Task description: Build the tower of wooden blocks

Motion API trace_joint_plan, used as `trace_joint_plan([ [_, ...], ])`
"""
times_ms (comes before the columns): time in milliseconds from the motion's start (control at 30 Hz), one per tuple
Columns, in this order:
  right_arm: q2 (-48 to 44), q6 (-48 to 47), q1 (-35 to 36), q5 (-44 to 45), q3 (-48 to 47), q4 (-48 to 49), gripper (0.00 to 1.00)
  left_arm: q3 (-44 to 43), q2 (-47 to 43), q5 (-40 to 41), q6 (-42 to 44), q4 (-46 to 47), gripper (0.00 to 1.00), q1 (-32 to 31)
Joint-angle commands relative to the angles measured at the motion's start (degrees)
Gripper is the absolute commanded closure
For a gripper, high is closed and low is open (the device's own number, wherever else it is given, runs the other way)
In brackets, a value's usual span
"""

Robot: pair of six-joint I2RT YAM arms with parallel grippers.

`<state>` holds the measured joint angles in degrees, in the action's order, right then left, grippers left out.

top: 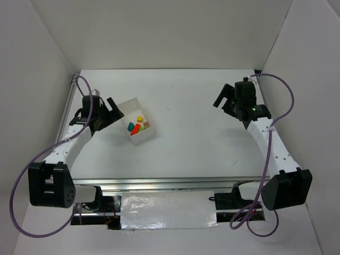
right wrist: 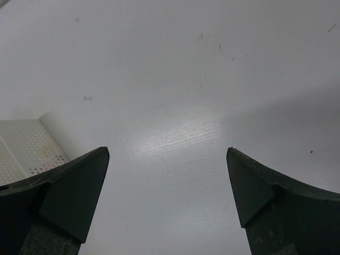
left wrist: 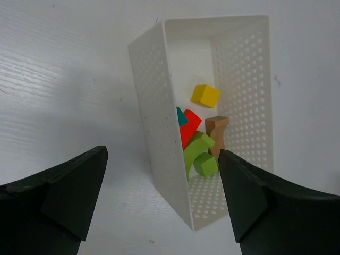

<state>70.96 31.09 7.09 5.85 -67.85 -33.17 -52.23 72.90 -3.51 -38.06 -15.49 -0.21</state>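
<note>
Left gripper [left wrist: 162,154] spread wide, holding nothing, just short of the white box [left wrist: 151,95]. The blocks [left wrist: 197,139] lie inside it (a loose jumble, unstacked). Right gripper [right wrist: 167,151], equally wide and holding nothing, hangs over the table [right wrist: 175,79], well apart.

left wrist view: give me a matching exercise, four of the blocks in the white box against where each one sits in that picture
Things:
1. yellow block
2. tan block
3. green cube
4. teal block

Places in the left wrist view:
a. lowest in the picture
b. against the left wall of the white box, partly hidden by it
c. highest in the picture
d. furthest right, nearest the right wall

Pairs: 1-c, 2-d, 3-a, 4-b
</note>
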Motion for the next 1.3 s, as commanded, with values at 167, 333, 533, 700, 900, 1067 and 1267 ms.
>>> trace_joint_plan([
  [167, -2.92, 3.18, 4.94, 11.64, 5.27, -0.59, 0.00, -6.13, 12.16, 11.05, -1.93, 0.29, 0.04, -6.82],
  [333, -8.99, 2.23, 6.88, 14.10, 9.75, 2.49, 0.06, -10.96, 18.75, 15.72, -2.45, -2.35, 0.30, -8.23],
  [533, -16.19, 1.08, 8.90, 17.35, 13.62, 4.51, 0.09, -15.79, 23.16, 18.88, -2.37, -4.20, 0.80, -8.93],
  [700, -22.00, -0.59, 10.31, 18.06, 16.87, 7.15, 0.12, -20.88, 23.34, 22.93, 0.26, -5.61, 1.00, -9.46],
  [900, -27.09, -4.46, 11.28, 17.70, 21.88, 11.63, 0.14, -27.48, 22.11, 31.18, 7.54, -7.36, 1.00, -9.81],
  [1067, -26.14, -5.77, 12.33, 19.64, 21.36, 10.93, 0.17, -32.05, 20.97, 41.08, 14.94, -6.32, 1.00, -10.60],
  [1267, -24.55, -6.48, 15.14, 22.45, 20.83, 10.23, 0.17, -39.51, 24.91, 51.83, 33.12, 0.10, 1.00, -11.74],
])
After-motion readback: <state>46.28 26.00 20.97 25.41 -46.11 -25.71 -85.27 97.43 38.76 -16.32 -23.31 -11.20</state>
